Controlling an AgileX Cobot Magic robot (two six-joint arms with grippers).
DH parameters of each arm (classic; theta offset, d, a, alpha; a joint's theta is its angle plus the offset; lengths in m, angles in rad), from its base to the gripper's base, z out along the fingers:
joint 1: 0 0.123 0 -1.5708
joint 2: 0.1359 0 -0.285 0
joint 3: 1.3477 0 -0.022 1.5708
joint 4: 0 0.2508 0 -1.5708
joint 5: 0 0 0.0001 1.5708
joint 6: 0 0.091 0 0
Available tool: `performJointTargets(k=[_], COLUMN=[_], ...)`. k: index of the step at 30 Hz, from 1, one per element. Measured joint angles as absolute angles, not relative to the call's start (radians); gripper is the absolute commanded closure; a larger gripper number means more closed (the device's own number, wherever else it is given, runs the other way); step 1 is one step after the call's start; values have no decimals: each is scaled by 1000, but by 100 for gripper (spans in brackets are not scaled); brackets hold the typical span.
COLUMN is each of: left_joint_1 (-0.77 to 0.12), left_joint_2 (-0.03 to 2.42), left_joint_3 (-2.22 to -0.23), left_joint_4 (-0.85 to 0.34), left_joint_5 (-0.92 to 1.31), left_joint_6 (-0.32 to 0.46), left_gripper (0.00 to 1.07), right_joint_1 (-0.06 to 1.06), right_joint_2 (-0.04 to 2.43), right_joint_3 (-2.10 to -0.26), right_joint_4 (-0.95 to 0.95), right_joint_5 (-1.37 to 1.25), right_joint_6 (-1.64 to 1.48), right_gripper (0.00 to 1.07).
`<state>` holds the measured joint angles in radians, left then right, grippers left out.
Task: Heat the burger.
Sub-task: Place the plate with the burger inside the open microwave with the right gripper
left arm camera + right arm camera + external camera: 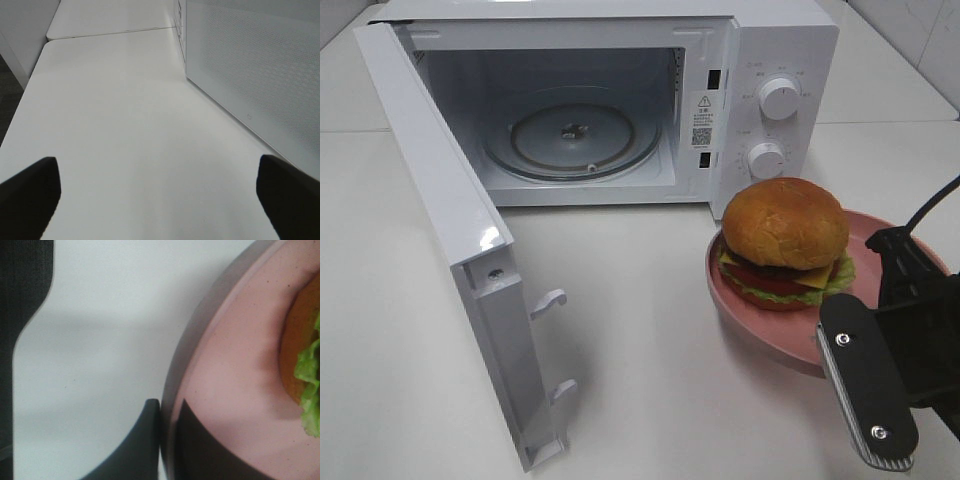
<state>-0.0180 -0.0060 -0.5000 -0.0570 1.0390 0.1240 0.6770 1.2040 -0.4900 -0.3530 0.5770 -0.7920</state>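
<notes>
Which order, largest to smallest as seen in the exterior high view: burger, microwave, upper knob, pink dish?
1. microwave
2. pink dish
3. burger, narrower than the dish
4. upper knob

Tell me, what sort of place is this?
Likely a mock kitchen for robot trials: an open microwave on a white table, a burger on a pink dish, and the robot's right hand pinching the dish's rim.

The microwave (770, 40) stands with its mouth open. Its door (440, 220) juts forward on the left like a wall; bare table (630, 330) runs between it and the pink dish (740, 312).
</notes>
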Motion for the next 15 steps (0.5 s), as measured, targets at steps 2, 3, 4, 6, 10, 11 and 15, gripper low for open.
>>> performJointTargets(k=[2,3,4,6,10,11,15], left_joint_1=[-18,-18,-18,-18,-18,-18,-18], left_joint_2=[-6,-6,-6,-6,-6,-6,-6], left_joint_3=[-500,-500,-500,-500,-500,-500,-500], left_joint_4=[-57,-57,-57,-57,-57,-57,-57], left_joint_5=[1039,1039,1039,1039,1039,1039,1039], left_joint_6=[124,124,124,124,124,124,124], left_gripper=[7,7,7,7,7,7,7], right_joint_1=[677,677,677,677,677,677,677], right_joint_2=[1204,1205,1207,1214,1234,1255,1293], right_joint_3=[-490,-490,-490,-490,-490,-490,-497], right_joint_4=[-353,-349,-342,-330,-310,-292,-267], right_joint_5=[556,531,516,489,439,403,375], right_joint_6=[-824,-859,-875,-904,-943,-966,-1000], right_gripper=[107,107,107,107,107,107,107])
